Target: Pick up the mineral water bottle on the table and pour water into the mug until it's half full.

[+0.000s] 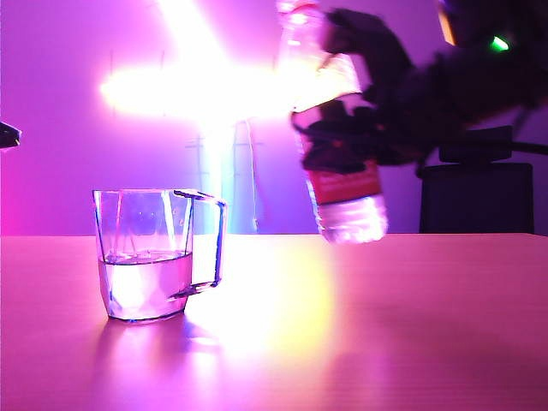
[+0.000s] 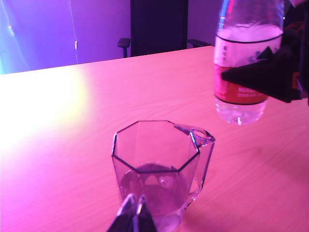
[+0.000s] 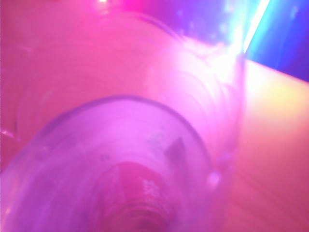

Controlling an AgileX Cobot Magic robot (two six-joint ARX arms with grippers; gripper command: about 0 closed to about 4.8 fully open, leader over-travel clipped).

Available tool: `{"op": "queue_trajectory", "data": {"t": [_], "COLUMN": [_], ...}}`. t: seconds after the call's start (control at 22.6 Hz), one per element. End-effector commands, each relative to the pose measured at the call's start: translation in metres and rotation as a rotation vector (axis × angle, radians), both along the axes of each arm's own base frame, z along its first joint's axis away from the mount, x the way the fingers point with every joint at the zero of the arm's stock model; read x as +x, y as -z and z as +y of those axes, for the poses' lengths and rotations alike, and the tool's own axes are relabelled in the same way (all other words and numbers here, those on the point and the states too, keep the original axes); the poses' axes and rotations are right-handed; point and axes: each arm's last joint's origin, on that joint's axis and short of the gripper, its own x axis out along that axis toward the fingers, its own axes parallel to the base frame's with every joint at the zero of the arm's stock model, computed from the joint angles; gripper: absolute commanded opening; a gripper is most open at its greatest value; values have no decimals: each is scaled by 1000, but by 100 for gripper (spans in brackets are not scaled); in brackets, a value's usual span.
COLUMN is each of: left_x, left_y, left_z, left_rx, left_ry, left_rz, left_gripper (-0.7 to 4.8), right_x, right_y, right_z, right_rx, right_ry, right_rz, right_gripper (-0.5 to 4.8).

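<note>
Water (image 1: 145, 282) already half filled the mug (image 1: 158, 255) at nine o'clock on the bench (image 1: 385, 325). Right gripper (image 1: 342, 128) jaws clamped the mineral water bottle (image 1: 342, 184), nearly upright, raised at two o'clock; next, lower it gently. Left gripper (image 2: 135, 215) jaws stood nearly closed, empty, beside the mug.

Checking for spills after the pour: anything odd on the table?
Nothing spilled. The mug stands upright, roughly half full; the table looks dry. The right hand holds the mineral water bottle near upright, off the table.

place: office-like test room, glowing under magenta light | evidence: black swivel chair (image 1: 479, 193) standing behind the right gripper (image 1: 360, 128); bare wall (image 2: 38, 29); pale table (image 1: 385, 325)
</note>
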Motion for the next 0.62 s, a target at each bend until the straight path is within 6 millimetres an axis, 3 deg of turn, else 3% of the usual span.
{"op": "queue_trajectory", "data": {"t": [0.04, 0.27, 0.62], "left_x": [0, 0, 0], "left_y": [-3, -3, -3], "left_z": [0, 0, 0], "left_rx": [-10, -10, -10], "left_ry": [5, 4, 4], "left_rz": [-11, -11, -11], "left_gripper": [-2, -2, -2], "right_x": [-5, -18, -20], "right_y": [0, 24, 42], "right_z": [-14, -34, -34], "right_rx": [172, 193, 188], "right_ry": [42, 96, 71], "right_rz": [-46, 7, 26], "right_gripper": [214, 214, 214]}}
